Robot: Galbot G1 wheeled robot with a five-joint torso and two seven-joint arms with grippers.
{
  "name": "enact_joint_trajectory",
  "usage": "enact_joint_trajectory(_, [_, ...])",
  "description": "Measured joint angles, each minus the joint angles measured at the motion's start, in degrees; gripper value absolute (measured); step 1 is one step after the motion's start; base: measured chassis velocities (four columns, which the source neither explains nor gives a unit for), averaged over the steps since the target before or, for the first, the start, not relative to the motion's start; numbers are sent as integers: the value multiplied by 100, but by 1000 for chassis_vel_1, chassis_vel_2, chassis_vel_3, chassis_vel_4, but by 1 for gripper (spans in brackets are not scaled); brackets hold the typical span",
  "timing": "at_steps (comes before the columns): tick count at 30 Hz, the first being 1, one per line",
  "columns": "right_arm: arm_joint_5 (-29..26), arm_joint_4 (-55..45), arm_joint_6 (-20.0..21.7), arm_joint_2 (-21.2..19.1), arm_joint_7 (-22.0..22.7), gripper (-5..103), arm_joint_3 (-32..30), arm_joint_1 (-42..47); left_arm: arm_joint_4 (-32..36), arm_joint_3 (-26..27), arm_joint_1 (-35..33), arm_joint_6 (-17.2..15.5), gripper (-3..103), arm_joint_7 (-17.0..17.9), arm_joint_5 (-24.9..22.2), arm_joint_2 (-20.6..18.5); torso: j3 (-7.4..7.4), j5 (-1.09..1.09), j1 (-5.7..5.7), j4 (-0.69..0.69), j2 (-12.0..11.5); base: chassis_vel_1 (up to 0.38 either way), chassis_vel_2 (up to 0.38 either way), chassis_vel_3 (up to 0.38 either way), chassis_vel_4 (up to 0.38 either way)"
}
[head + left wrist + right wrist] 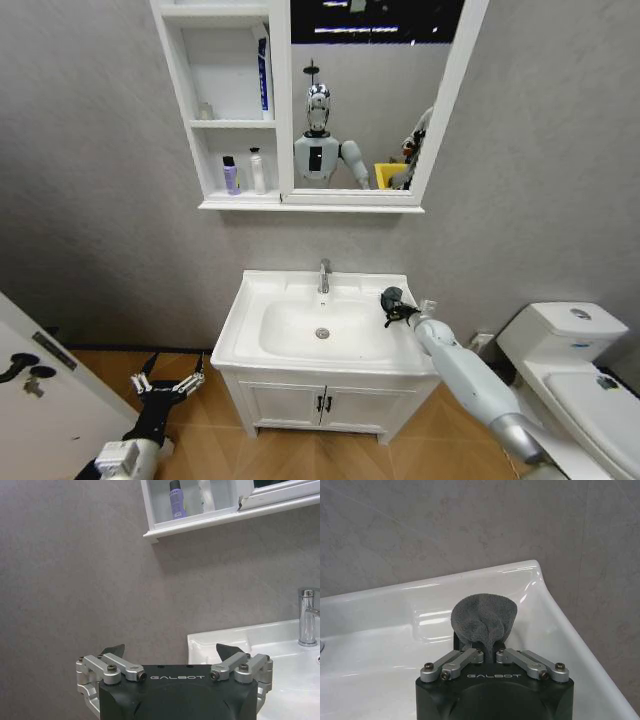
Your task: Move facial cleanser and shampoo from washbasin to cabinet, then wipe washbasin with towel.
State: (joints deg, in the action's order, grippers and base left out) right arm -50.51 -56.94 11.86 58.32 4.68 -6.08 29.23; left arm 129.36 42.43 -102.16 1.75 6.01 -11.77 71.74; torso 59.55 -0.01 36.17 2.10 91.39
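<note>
Two bottles [244, 172] already stand in the cabinet [234, 120], on its lowest shelf, so wiping is what I judge remains. My right gripper [390, 303] is clamped on the towel [484, 620], holding it over the right rear part of the washbasin [250, 330] deck. The cloth is soft and light; it bunches into a rounded wad ahead of my fingers (a pinch at its gathered base, as I have it, should keep it from slipping). The glazed deck is probably slick. The faucet [324, 276] is near on one side and the wall close behind; the bowl offers open room. My left gripper [166, 388] hangs open, low beside the vanity [322, 405].
</note>
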Motion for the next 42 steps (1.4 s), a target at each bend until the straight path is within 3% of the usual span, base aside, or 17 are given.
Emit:
enact_joint_trajectory(3, [244, 115, 3, 77, 5, 3, -30, -31, 0, 0, 0, 0, 100, 0, 0, 0, 0, 0, 0, 1, 0, 0, 0, 0, 0])
enact_joint_trajectory(7, [550, 252, -145, 97, -103, 13, -59, -45, 0, 0, 0, 0, 100, 0, 0, 0, 0, 0, 0, -1, 0, 0, 0, 0, 0])
enact_joint_trajectory(9, [870, 268, -383, 86, -231, 29, -121, -9, 0, 0, 0, 0, 100, 0, 0, 0, 0, 1, 0, 0, 0, 0, 0, 0, 0])
enact_joint_trajectory(13, [1351, 171, -706, 91, -310, 34, -299, 102, 0, 0, 0, 0, 100, 0, 0, 0, 0, 1, 1, -1, 0, 0, 0, 0, 0])
enact_joint_trajectory(15, [1681, -245, -1056, 16, -365, 50, -533, 375, 0, 0, 0, 0, 100, 0, 0, 0, 0, 2, 0, 1, 0, 0, 0, 0, 0])
enact_joint_trajectory(19, [1714, -626, -1106, -95, -369, 56, -693, 600, 0, 0, 0, 0, 100, 0, 0, 0, 0, -1, 0, -1, 0, 0, 0, 0, 0])
enact_joint_trajectory(21, [1705, -1102, -1137, -222, -382, 73, -914, 903, 0, 0, 0, -1, 100, 0, 0, 0, 0, 1, 0, -1, 0, 0, 0, 0, 0])
enact_joint_trajectory(23, [1695, -1173, -1144, -241, -387, 73, -952, 956, 0, 0, 0, -1, 100, 0, 0, 0, -1, 1, 0, -1, 1, 0, 0, 0, 0])
enact_joint_trajectory(24, [1677, -1423, -1169, -293, -395, 84, -1101, 1175, 0, 0, 0, -1, 100, 0, 0, 0, 0, 0, 0, -1, 0, 0, 0, 0, 0])
enact_joint_trajectory(26, [1671, -1579, -1172, -318, -395, 84, -1201, 1326, 0, 0, 0, -1, 100, 0, 0, 0, 0, 2, 0, 1, 0, 0, 0, 0, 0])
enact_joint_trajectory(28, [1595, -2301, -1059, -385, -275, 97, -1547, 2026, 0, 0, 0, -1, 100, 0, 0, 0, 0, 0, 1, 0, 0, 0, 0, 0, 0])
enact_joint_trajectory(35, [1746, -3932, -1111, -170, 35, 100, -2415, 3637, 0, 0, 0, -2, 100, -1, 0, 0, -1, 0, 0, 2, 1, 0, 0, 0, 0])
enact_joint_trajectory(38, [1766, -5342, -1087, 400, 32, 100, -3246, 5435, 0, 0, 0, -1, 100, 0, 0, 0, -1, 0, -1, -4, 1, 0, 0, 0, 0])
enact_joint_trajectory(39, [1766, -5342, -1087, 400, 32, 100, -3246, 5435, 0, 0, 0, -1, 100, 0, 0, 0, -1, 0, -1, -4, 1, 0, 0, 0, 0])
enact_joint_trajectory(41, [2010, -6122, -1430, 854, 21, 100, -3618, 6547, 0, 0, 0, -1, 100, 0, 0, 0, -2, -1, -2, -3, 1, 0, 0, 0, 0])
enact_joint_trajectory(42, [2010, -6122, -1430, 854, 21, 100, -3618, 6547, 0, 0, 0, -1, 100, 0, 0, 0, -2, -1, -2, -3, 1, 0, 0, 0, 0])
